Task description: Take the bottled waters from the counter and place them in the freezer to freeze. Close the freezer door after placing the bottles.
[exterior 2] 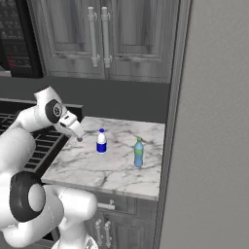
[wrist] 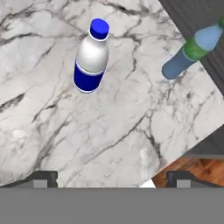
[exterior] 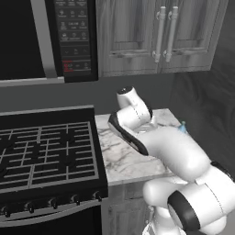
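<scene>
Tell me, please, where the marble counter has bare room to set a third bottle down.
The counter is bare along its front edge and its stove-side half, left of the blue-capped bottle. A patch also lies open between that bottle and the teal bottle. The strip between the teal bottle and the grey freezer panel is tightest.

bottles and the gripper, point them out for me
blue-label bottle (exterior 2: 101, 141): right base view, on its body.
teal bottle (exterior 2: 138, 154): right base view, on its body.
gripper (exterior 2: 79, 135): right base view, between the fingertips.
</scene>
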### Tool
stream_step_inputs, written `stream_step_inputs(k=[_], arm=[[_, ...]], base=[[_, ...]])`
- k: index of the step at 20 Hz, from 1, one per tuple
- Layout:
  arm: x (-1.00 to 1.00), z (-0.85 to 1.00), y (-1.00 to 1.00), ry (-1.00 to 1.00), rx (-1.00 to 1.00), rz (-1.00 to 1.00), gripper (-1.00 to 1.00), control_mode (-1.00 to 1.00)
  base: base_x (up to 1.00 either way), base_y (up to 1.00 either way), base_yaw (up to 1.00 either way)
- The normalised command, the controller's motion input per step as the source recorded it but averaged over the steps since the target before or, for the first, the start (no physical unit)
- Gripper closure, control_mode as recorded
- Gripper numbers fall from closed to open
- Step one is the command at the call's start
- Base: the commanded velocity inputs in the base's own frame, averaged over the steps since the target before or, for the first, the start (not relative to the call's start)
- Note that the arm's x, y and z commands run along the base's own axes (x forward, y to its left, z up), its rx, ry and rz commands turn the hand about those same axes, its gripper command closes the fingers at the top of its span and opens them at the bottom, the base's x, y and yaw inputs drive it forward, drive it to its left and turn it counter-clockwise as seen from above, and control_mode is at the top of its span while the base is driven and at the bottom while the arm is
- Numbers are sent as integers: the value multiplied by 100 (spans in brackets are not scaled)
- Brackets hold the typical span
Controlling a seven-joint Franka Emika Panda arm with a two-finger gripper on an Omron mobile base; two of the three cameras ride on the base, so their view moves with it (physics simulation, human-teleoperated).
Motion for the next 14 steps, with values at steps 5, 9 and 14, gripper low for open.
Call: stream_step_inputs(k=[5, 9, 14], arm=[[73, -12, 22, -12, -8, -61, -100, -100], [32, -18, 22, -12, -8, -64, -100, -100], [0, -21, 15, -12, -16, -39, -100, -100]], base=[[0, 0, 0], [0, 0, 0], [0, 0, 0]])
